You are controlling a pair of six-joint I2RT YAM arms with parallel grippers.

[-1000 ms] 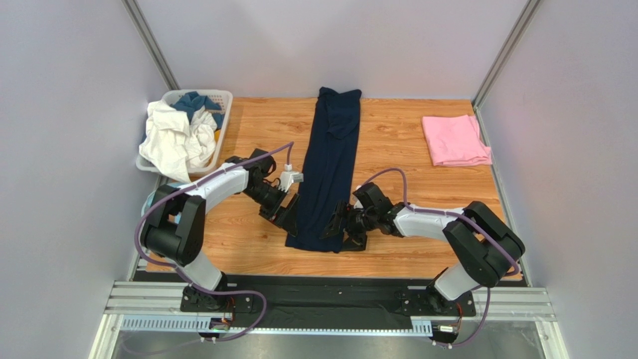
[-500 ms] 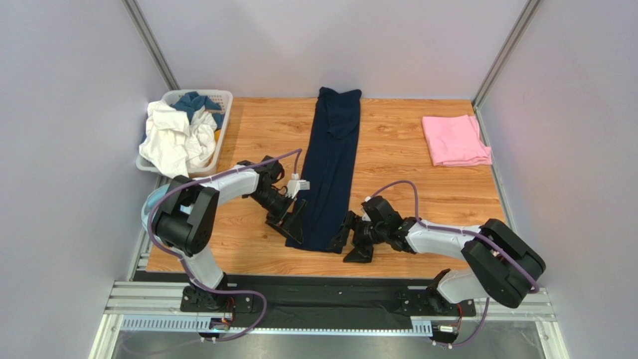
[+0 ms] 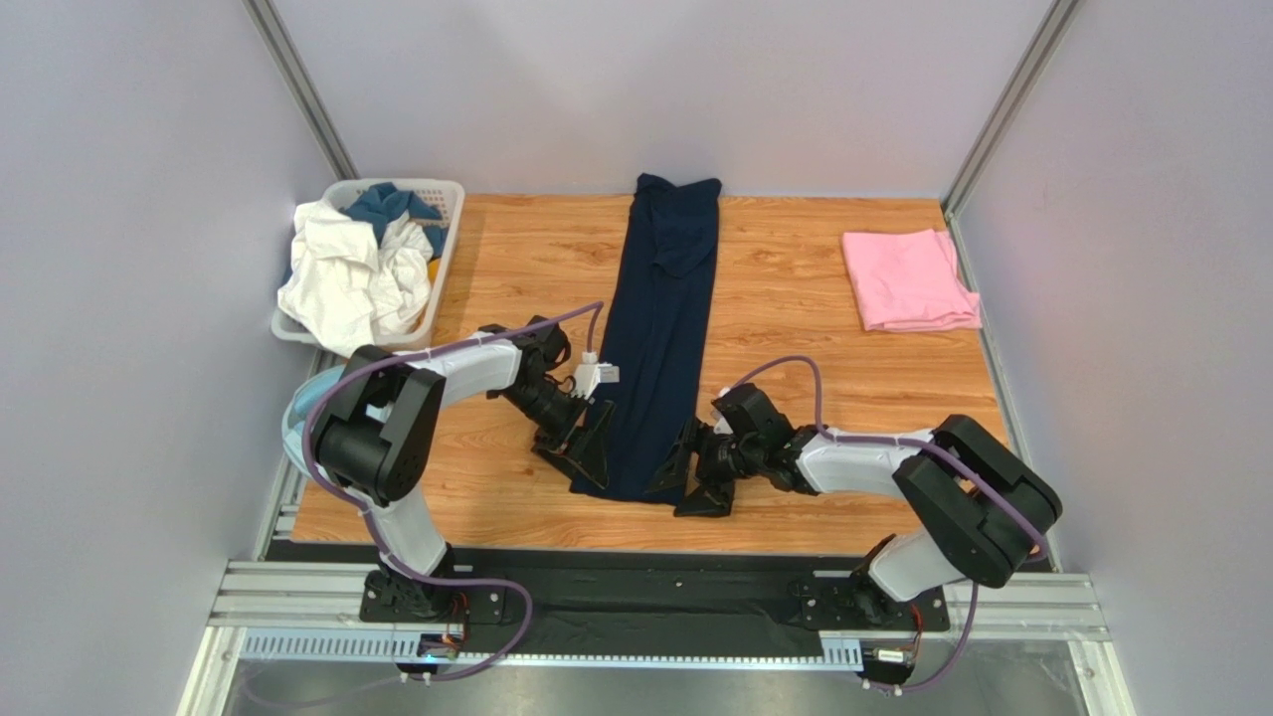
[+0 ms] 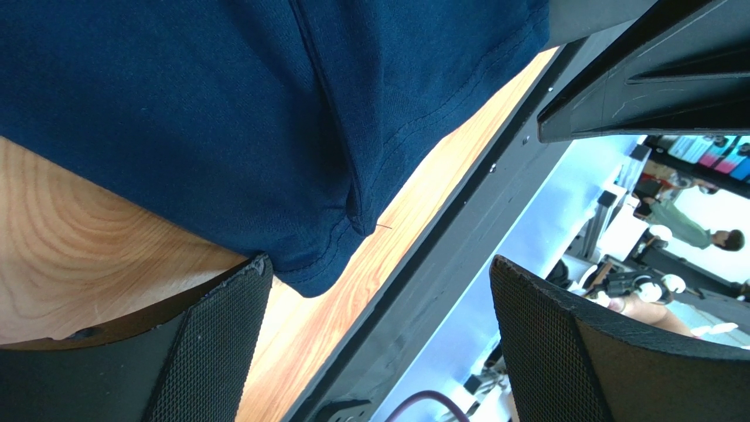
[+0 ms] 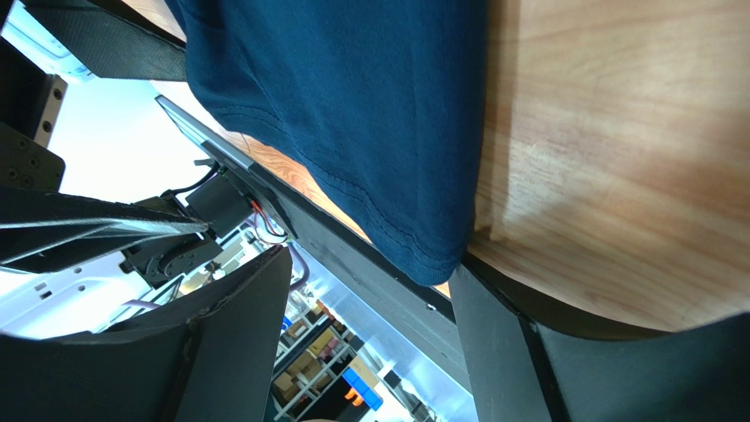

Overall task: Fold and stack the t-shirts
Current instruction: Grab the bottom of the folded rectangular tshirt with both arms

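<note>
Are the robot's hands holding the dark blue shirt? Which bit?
Nothing. The left hand and right hand are open, one at each near corner of the long dark navy cloth t-shirt.

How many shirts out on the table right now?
2: navy t-shirt in a long strip mid-table; pink t-shirt folded at far right. More may be hidden in the basket cloth pile.

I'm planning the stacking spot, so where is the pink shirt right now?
In the top view, the pink t-shirt lies folded at the far right corner of the table, well right of the navy t-shirt.
</note>
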